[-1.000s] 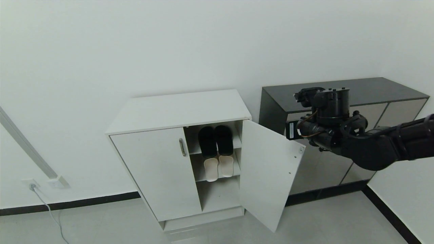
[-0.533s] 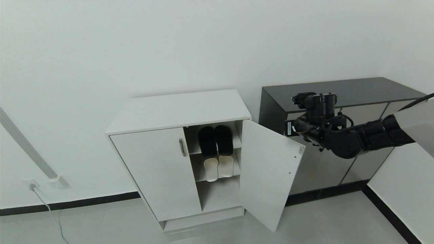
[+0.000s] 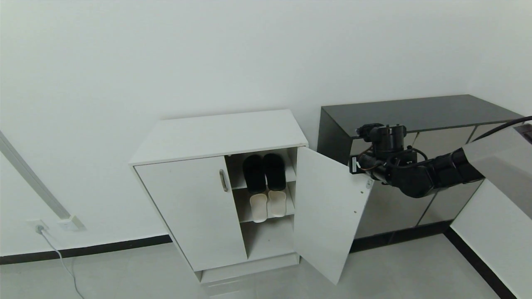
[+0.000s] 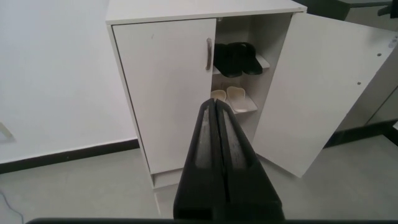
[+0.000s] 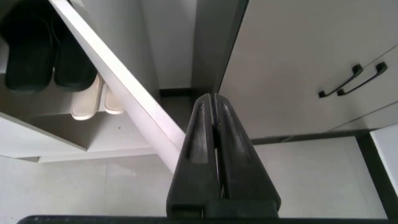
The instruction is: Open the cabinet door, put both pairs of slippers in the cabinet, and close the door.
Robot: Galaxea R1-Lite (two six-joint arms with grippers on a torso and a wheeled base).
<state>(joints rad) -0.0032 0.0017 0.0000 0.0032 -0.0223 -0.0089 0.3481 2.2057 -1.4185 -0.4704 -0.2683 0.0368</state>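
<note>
Cabinet door [image 3: 328,211] ajar, slippers [image 3: 264,173] inside; right claw [image 5: 214,102] closed, empty, near door's edge.

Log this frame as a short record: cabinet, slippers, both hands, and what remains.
Cabinet: white, left door shut, right door swung open
Black slippers: top shelf, side by side
White slippers: shelf below the black pair
Right hand: shut, empty, beside the open door's outer face near its top corner; contact unclear
Left hand: shut, empty, back from the cabinet front
Remaining: close the door
</note>
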